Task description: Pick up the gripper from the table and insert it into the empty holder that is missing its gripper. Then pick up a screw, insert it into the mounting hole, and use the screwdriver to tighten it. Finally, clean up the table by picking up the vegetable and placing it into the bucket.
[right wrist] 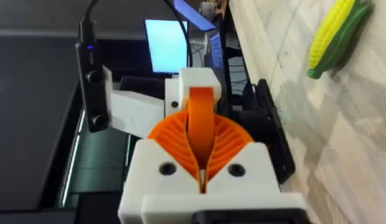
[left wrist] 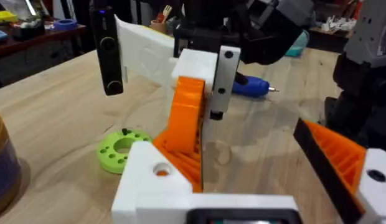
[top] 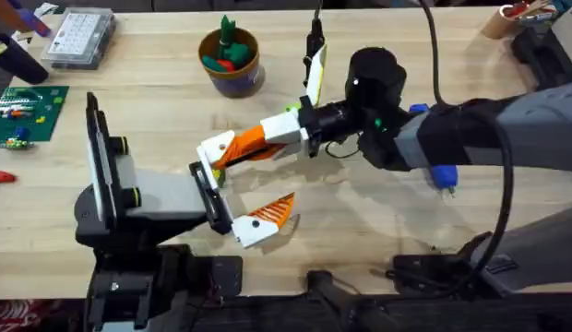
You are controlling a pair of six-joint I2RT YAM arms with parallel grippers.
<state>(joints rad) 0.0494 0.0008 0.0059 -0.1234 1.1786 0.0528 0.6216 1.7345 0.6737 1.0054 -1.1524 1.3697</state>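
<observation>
The gripper (top: pixel 217 149), a white base with an orange ribbed tip, sits against the black plate of the holder (top: pixel 210 189) on my left arm's wrist. My right gripper (top: pixel 247 141) is shut on its orange tip, and the right wrist view shows the right gripper (right wrist: pixel 202 143) clamped on the gripper (right wrist: pixel 199 78). My left gripper (top: pixel 268 177) stands wide open, its other finger (top: pixel 268 217) pointing right. The blue screwdriver (top: pixel 443 175) lies partly under my right arm. A round light-green ring (left wrist: pixel 121 148) lies on the table. The bucket (top: pixel 235 81) stands at the back.
The bucket holds a toy carrot and green pieces. A clear compartment box (top: pixel 78 37) and a green board (top: pixel 28 111) sit at the far left. A toy corn cob (right wrist: pixel 333 34) lies on the table. Cables trail along the front edge.
</observation>
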